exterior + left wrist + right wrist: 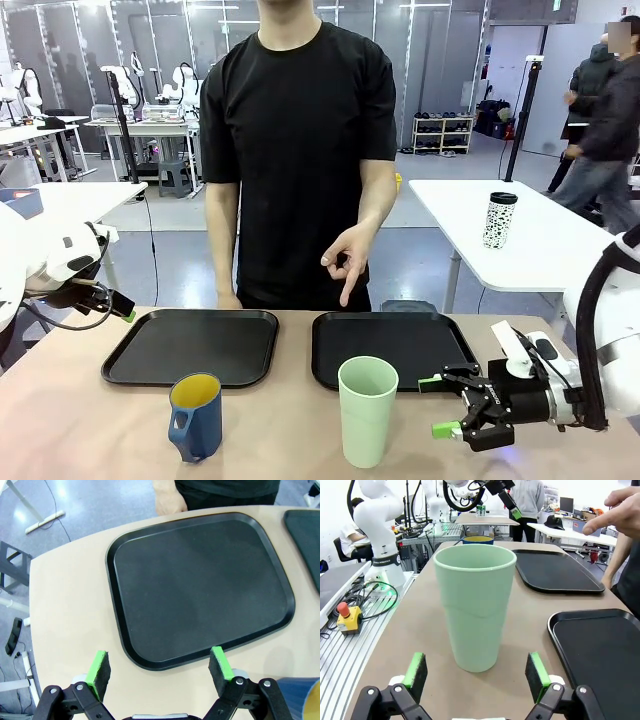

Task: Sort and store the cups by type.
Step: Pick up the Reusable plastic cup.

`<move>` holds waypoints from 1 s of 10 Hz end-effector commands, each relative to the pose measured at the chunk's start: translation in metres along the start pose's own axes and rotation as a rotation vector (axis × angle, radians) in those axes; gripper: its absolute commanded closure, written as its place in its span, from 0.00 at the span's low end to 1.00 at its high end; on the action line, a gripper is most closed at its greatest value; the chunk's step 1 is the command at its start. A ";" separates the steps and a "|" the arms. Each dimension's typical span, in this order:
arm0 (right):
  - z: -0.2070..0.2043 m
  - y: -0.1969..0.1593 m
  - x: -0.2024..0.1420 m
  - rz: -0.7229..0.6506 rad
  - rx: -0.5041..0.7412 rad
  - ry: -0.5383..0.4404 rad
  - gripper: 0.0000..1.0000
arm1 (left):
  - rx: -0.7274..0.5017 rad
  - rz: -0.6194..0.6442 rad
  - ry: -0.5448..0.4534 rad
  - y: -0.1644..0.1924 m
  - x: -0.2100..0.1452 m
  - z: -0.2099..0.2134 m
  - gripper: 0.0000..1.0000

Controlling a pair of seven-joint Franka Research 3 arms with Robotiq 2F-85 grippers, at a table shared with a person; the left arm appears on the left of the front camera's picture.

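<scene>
Right gripper (437,406), jaws spread and empty, level just beside the green tumbler (367,410): apparently the approach-to-grasp step (blue mug (196,415) near the tumbler, not yet handled); next calls for advancing, then closing around it.

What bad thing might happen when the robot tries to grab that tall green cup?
The tall pale green handleless tumbler stands free on the table, and the open right gripper is close beside it, not touching. If a finger nudges its side instead of closing around it, it might tip over. Also, the person's hand points down toward the black right-hand tray, so a cup carried there may bump that hand.
</scene>
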State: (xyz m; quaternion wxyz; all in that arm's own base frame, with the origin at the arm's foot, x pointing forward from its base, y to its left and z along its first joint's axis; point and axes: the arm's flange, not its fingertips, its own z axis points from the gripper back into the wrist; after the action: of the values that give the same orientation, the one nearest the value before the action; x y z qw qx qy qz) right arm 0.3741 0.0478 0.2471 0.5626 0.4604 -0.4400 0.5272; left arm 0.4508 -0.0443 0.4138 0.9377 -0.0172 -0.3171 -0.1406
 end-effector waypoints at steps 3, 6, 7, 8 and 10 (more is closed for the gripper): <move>-0.027 -0.011 -0.006 -0.015 0.015 -0.006 0.00 | 0.001 0.001 -0.002 0.000 0.001 0.000 0.00; -0.042 -0.014 -0.005 -0.010 0.052 -0.034 0.00 | 0.001 0.001 -0.002 0.000 0.001 0.000 0.00; -0.049 -0.015 -0.005 -0.010 0.077 -0.034 0.00 | 0.001 0.001 -0.002 0.000 0.001 0.000 0.00; -0.055 -0.015 -0.004 -0.013 0.084 -0.031 0.00 | 0.001 0.001 -0.002 0.000 0.001 0.000 0.00; -0.068 -0.014 -0.005 -0.010 0.103 -0.045 0.00 | 0.001 0.001 -0.002 0.000 0.001 0.000 0.00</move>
State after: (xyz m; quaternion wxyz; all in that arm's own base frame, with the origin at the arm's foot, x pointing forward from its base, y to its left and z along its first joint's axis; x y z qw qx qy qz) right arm 0.3853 0.1048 0.2313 0.5343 0.4997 -0.4146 0.5413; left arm 0.4508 -0.0443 0.4138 0.9378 -0.0172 -0.3171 -0.1406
